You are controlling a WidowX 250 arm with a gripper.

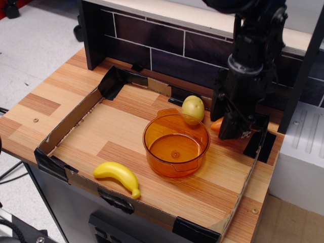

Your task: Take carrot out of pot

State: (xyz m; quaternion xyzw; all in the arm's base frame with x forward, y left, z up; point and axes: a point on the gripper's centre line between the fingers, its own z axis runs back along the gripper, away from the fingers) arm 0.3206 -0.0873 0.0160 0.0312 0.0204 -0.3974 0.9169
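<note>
The pot (pixel 176 146) at frame centre is empty. The carrot (pixel 217 124) lies outside it, right of centre, low over the bench (pixel 126 126) near the right cardboard wall. The pincer (pixel 230 124) hides most of the carrot; whether it is clamped or apart cannot be determined. Judged step: placement. Next move calls for release, then a vertical retreat clear of the pot rim.

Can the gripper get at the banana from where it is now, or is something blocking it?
Probably yes. The banana lies in the open near the tray's front edge with nothing over it. The gripper is at the far right by the carrot and would need to pass over or around the pot.
</note>
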